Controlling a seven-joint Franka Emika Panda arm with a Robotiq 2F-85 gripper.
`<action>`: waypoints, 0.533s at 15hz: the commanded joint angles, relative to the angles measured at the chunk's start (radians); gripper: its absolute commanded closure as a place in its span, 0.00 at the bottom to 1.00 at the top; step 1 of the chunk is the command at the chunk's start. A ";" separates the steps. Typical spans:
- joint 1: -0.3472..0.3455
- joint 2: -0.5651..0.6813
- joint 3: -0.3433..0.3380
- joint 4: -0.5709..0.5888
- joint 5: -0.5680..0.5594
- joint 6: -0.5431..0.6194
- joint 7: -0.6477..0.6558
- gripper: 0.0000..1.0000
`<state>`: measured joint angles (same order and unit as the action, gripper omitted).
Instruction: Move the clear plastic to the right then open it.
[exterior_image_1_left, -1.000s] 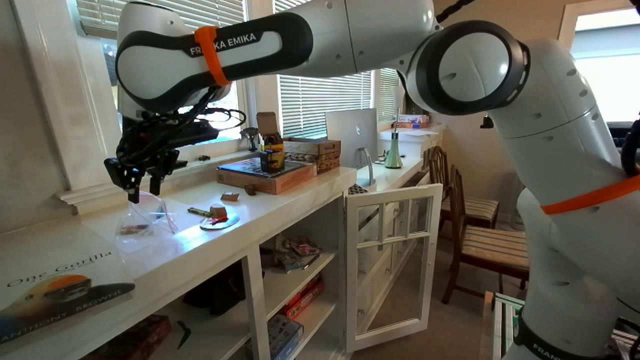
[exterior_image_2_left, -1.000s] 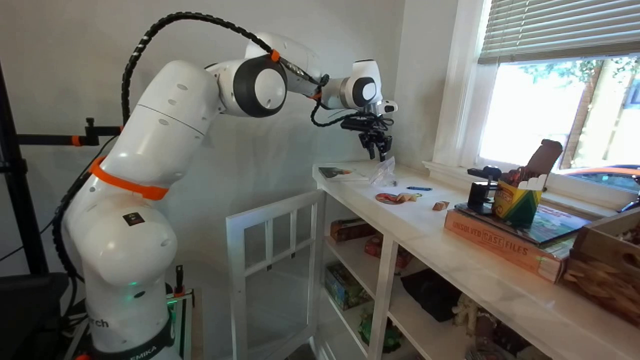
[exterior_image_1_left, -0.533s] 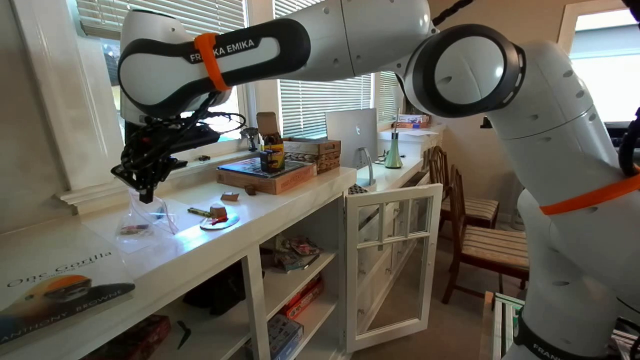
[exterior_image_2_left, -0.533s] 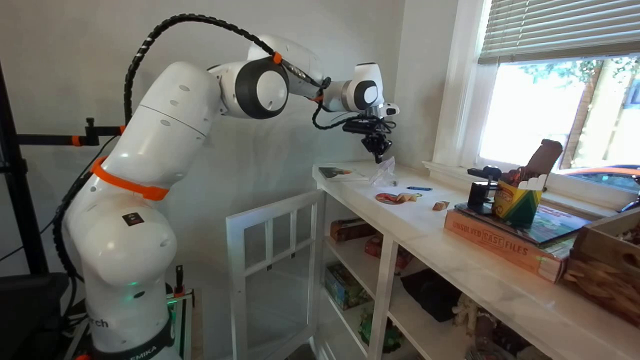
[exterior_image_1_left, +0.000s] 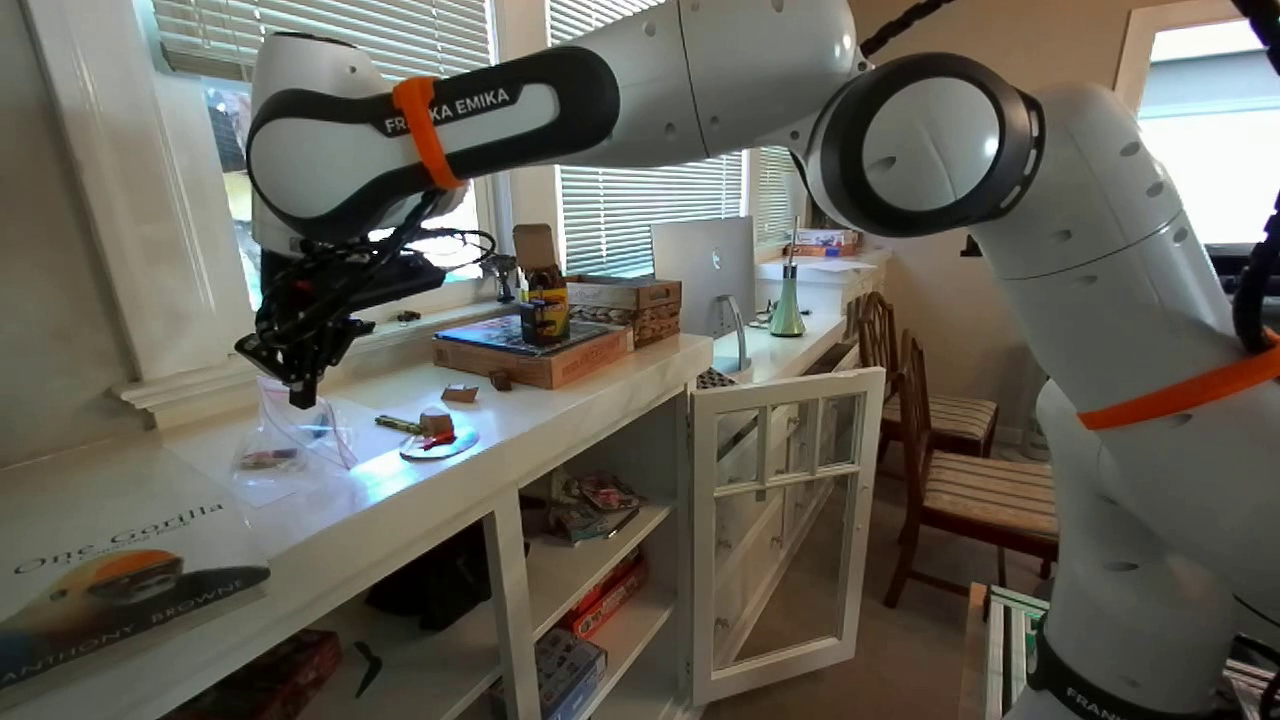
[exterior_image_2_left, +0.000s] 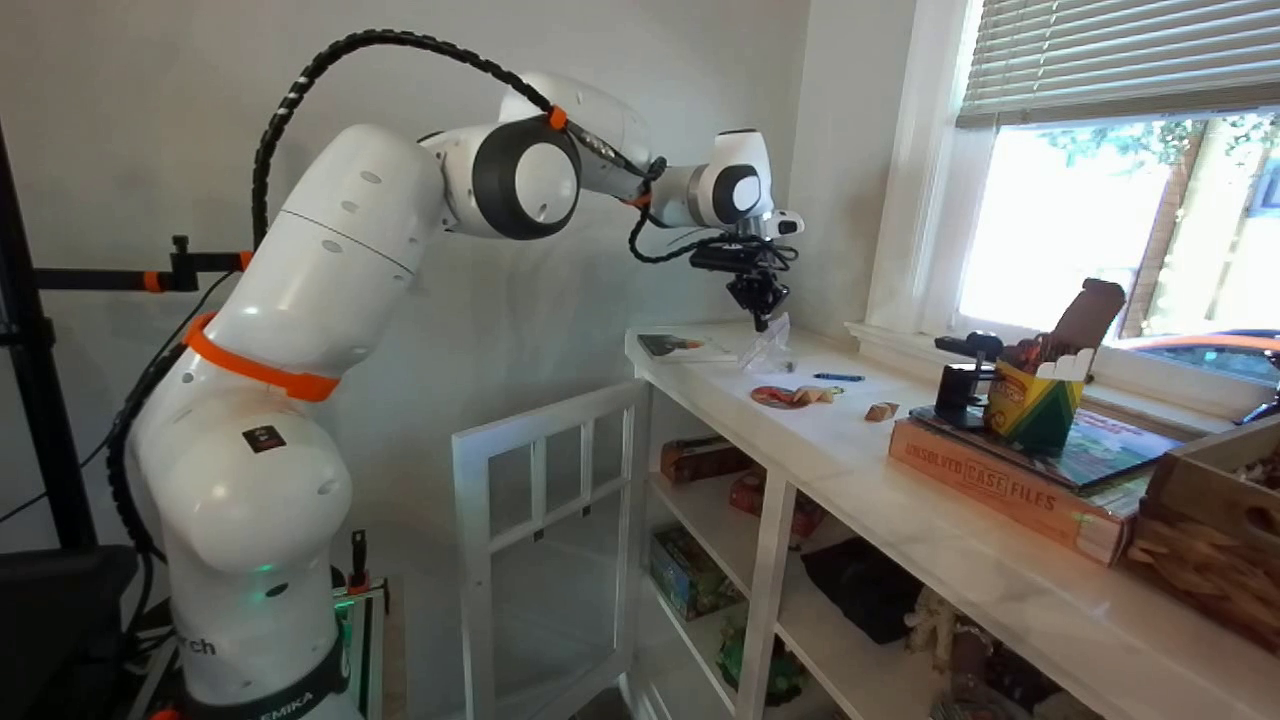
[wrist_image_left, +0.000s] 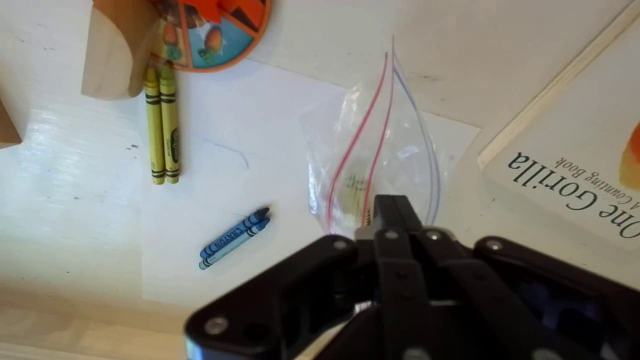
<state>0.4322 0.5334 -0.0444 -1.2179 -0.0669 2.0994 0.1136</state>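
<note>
The clear plastic (wrist_image_left: 405, 150) is a see-through zip bag standing on the white counter, its mouth gaping between pink seal lines and a bluish one. Something yellowish with dark marks shows through its wall. In both exterior views the bag (exterior_image_1_left: 325, 450) (exterior_image_2_left: 768, 352) sits beneath the gripper (exterior_image_1_left: 303, 398). My gripper (wrist_image_left: 395, 202) is shut, its fingertips pressed together with no plastic visible between them. From the wrist they overlap the near part of the bag's mouth. Whether the tips touch the bag or hang just above it, I cannot tell.
Under the bag lies a white paper sheet (wrist_image_left: 200, 280). Blue crayons (wrist_image_left: 232, 237), yellow-green crayons (wrist_image_left: 162, 125), a wooden block (wrist_image_left: 107, 55) and a round picture disc (wrist_image_left: 225, 45) lie nearby. A book (wrist_image_left: 580, 200) is beside the bag; a puzzle-like box (exterior_image_2_left: 1000, 480) stands further along.
The fingers have gone from apart to shut. The arm has shifted slightly down and a little sideways, toward the window in an exterior view. The bag looks almost unchanged.
</note>
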 joint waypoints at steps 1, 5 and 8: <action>-0.016 0.002 0.014 -0.024 0.028 0.031 -0.029 1.00; -0.018 0.012 0.022 -0.026 0.043 0.064 -0.041 1.00; -0.018 0.015 0.026 -0.033 0.049 0.082 -0.045 1.00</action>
<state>0.4276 0.5490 -0.0357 -1.2290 -0.0473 2.1483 0.0937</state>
